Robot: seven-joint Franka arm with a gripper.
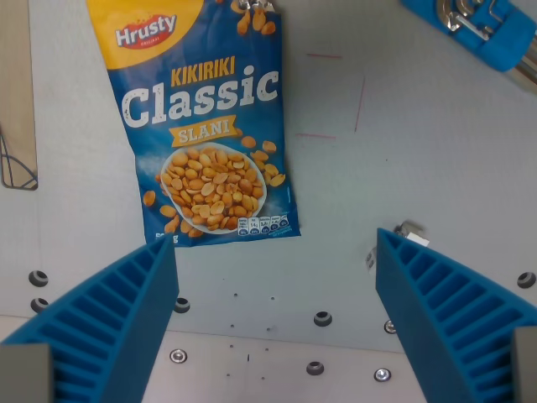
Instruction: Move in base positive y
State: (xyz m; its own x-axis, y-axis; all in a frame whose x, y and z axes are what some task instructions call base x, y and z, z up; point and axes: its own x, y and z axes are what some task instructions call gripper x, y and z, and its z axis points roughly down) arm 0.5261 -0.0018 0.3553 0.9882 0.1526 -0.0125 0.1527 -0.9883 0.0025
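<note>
Jaws [273, 327] spread wide, gripping nothing; peanut bag [201, 126] lies flat on the table [419, 168] beyond them.

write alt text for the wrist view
A blue peanut bag lies flat on a grey table, above the open, empty gripper whose two blue ribbed fingers fill the bottom corners. A blue tool sits at the top right corner.

two bright blue ribbed plastic fingers [109, 323], wedge-shaped, with grey blocks at their bases
</note>
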